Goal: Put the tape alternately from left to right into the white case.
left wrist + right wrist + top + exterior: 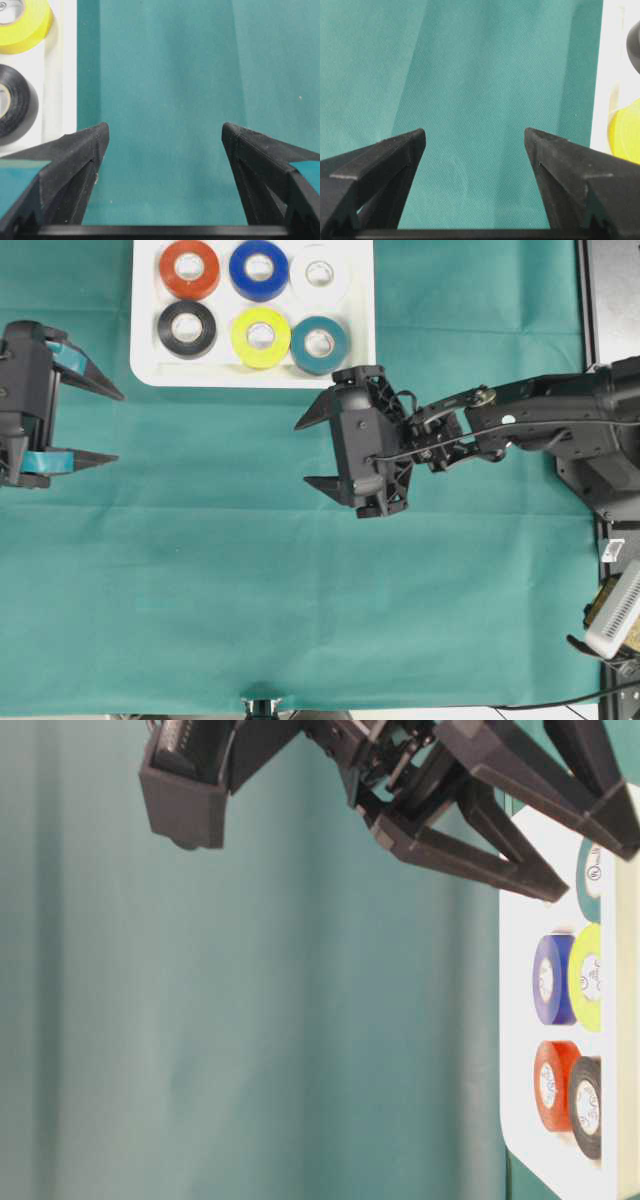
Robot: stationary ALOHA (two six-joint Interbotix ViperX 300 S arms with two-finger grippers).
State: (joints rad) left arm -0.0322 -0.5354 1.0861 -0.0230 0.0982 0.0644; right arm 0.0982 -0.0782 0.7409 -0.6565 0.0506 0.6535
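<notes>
**Six rolls in the tray, both grippers wide and empty**

Lying in the white case (145,340) at the top of the overhead view, two rows of three. Back row, left to right: red-orange tape roll (190,269), blue tape roll (259,268), white tape roll (320,273). Front row: black tape roll (186,328), yellow tape roll (261,336), teal tape roll (319,343). All flat on their sides, pale cores up, neighbours close or touching; teal sitting near the case's lower right corner.

Spread under everything, a green cloth (200,570).

At the left edge, the left gripper (100,427): fingers splayed fully apart, nothing between them, only cloth visible through the gap in the wrist view, with the case's corner and the black and yellow rolls off to one side.

Just below the case's lower right corner, the right gripper (312,453): likewise spread wide, holding nothing, tips pointing left over bare cloth, clear of the case rim.
</notes>
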